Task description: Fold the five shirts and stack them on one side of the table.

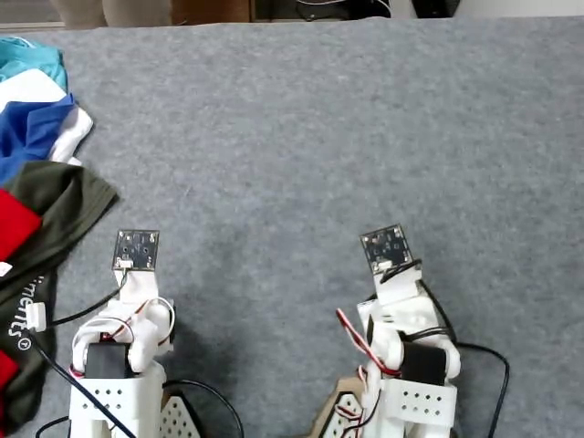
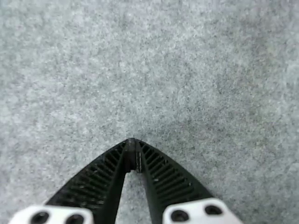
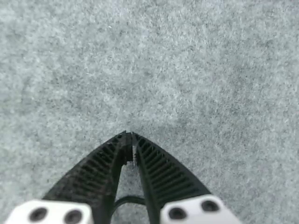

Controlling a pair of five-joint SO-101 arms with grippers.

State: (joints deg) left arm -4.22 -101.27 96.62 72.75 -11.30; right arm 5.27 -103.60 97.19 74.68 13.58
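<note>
The left gripper (image 2: 131, 144) and the right gripper (image 3: 129, 137) are both clenched on nothing over the bare grey table (image 1: 319, 128). The heap of shirts (image 1: 55, 205) lies along the left edge and runs from near to far. It is just left of the left gripper and well apart from the right one, so the left looks better placed to reach it.

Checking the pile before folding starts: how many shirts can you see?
5 by colour, heaped at the table's left edge: teal shirt farthest, then white, blue, dark green, red. Overlap may hide or merge some.

Seemingly a robotics lab bench: grey felt-covered table (image 1: 301, 119) carrying two cabled desktop arms (image 1: 123, 342).
</note>
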